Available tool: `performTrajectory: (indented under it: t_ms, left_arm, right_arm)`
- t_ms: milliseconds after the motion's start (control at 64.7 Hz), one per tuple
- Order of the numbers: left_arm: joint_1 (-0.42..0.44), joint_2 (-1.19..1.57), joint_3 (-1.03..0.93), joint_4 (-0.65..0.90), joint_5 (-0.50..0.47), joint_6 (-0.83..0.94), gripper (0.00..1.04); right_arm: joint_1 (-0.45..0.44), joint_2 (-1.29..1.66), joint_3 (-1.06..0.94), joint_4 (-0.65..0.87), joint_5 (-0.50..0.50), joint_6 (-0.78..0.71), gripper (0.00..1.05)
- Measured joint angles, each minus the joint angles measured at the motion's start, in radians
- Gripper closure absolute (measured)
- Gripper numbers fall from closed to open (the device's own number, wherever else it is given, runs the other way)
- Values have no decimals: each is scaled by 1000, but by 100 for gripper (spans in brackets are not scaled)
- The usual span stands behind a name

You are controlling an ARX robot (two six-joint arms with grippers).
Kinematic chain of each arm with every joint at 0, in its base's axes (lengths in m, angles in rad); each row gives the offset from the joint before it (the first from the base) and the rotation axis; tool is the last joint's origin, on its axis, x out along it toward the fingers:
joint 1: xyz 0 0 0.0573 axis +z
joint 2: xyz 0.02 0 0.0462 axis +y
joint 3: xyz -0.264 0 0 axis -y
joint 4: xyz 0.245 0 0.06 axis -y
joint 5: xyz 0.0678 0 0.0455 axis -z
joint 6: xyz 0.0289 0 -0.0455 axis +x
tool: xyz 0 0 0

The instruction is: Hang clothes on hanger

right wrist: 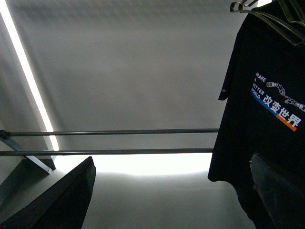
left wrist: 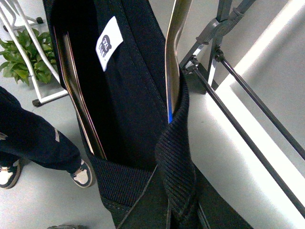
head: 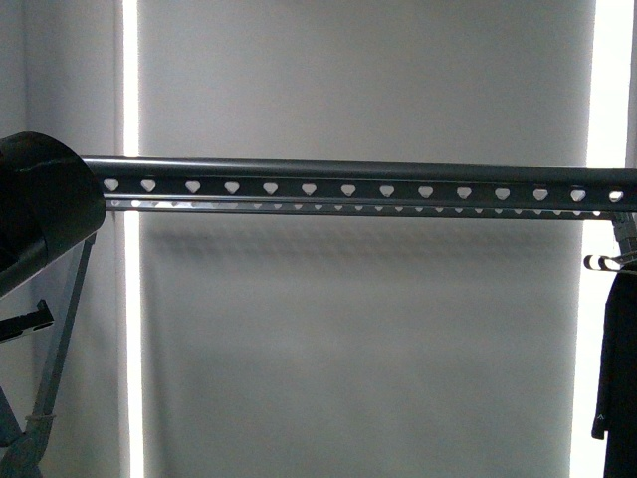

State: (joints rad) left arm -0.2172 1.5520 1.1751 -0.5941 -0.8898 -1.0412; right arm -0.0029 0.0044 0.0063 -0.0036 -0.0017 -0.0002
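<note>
The hanger, a dark grey rail (head: 348, 179) with a row of heart-shaped holes, runs across the front view. My left gripper (left wrist: 167, 214) is shut on the ribbed collar of a black garment (left wrist: 128, 109) with a white size label; no print shows on it. A shiny wire coat hanger (left wrist: 172, 57) sits inside that collar. The clothes, a black T-shirt (right wrist: 267, 119) with white "MAKE A BETTER WORLD" print, hang from a wire hanger (right wrist: 281, 24) in the right wrist view. Beside the shirt my right gripper (right wrist: 171, 195) stands open and holds nothing.
My left arm's black casing (head: 40, 209) covers the rail's left end. A dark garment (head: 619, 368) hangs at the rail's far right. Slanted rack legs (left wrist: 214, 28), a person's leg and shoe (left wrist: 38, 143) and a potted plant (left wrist: 19, 57) are below. Two thin bars (right wrist: 119, 132) cross the wall.
</note>
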Motion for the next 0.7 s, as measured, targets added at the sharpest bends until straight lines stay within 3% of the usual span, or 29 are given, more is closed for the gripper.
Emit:
performTrajectory:
  t_ms: [309,464,556,695]
  left_arm:
    - [-38,-127,-76,187,83,125,100]
    - [-105,-182,-124,347,224,287,100]
    - [-101,-192,-159,502,332,396,100]
    - [-61,-192,-185,669,680,633,100]
  right_arm:
    - [0,0,0,0,0,0,7]
    - [0,0,0,0,0,0,7]
    - [0,0,0,0,1,0,7]
    - [0,0,0,0,-1,0,7]
